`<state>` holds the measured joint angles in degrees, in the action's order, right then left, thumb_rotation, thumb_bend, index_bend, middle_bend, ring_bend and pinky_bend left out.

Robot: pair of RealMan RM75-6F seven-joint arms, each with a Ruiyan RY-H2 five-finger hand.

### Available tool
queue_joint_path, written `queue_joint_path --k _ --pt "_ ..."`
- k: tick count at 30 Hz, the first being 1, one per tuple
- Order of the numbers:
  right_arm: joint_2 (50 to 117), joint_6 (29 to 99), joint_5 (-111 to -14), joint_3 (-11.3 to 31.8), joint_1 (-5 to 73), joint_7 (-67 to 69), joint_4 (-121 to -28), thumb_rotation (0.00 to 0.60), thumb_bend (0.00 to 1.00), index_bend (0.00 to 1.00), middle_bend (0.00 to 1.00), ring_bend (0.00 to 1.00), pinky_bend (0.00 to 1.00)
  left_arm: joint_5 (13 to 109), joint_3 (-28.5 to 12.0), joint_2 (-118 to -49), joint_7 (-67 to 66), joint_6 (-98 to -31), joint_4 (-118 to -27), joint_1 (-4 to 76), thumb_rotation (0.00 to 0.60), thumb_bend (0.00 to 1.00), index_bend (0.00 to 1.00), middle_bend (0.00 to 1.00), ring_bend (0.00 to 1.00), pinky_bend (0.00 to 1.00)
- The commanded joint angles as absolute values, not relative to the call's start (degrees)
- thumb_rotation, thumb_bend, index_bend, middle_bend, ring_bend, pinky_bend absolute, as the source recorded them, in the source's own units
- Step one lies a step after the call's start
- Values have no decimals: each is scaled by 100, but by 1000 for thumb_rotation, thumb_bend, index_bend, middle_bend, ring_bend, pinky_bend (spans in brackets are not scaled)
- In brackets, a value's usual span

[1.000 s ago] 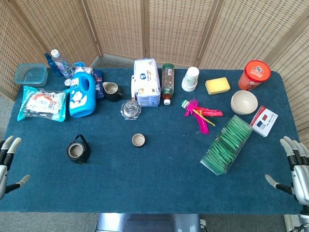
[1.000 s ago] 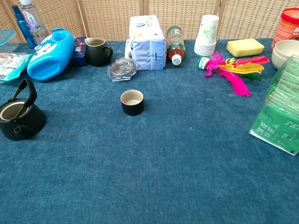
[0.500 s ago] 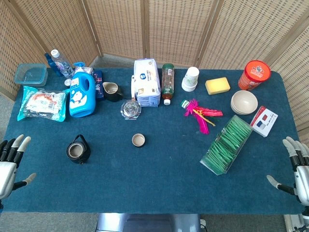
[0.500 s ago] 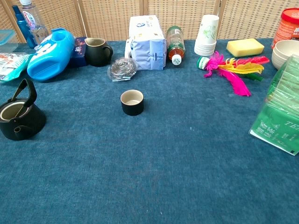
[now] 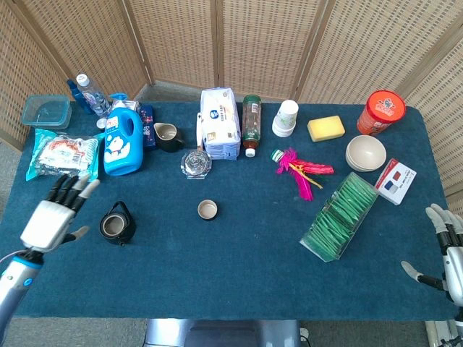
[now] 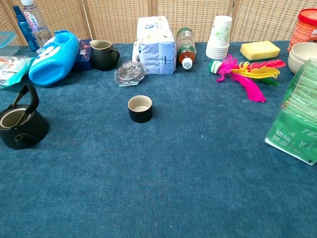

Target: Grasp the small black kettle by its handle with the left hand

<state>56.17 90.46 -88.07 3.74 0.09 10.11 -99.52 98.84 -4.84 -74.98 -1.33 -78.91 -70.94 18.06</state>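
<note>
The small black kettle stands upright on the blue table, lidless, its hoop handle raised over the far side; the chest view shows the same kettle at the left edge. My left hand hovers open just left of the kettle, fingers spread and pointing toward the back, not touching it. My right hand stays open at the table's right front corner, holding nothing. Neither hand appears in the chest view.
A small black cup sits right of the kettle. Behind the kettle lie a blue detergent bottle, a snack bag and a dark pitcher. A green packet box lies at the right.
My left hand has moved in from the table's left front edge, forward and to the right, up beside the kettle. The right hand has stayed almost still. Objects are unmoved.
</note>
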Motion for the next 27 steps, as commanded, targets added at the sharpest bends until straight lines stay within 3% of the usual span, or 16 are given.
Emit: queue_joint_path --k 1,27 --pt "5608 9036 -8783 383 8 1037 -9943 600 0 0 0 0 0 9905 -532 -7749 -170 -7672 -6832 2035 600 11 0 0 0 20" --pt "5543 9053 -8755 408 -21 1223 -9929 600 0 0 0 0 0 9477 -624 -8678 -1349 -6603 -6682 3034 600 11 0 0 0 20"
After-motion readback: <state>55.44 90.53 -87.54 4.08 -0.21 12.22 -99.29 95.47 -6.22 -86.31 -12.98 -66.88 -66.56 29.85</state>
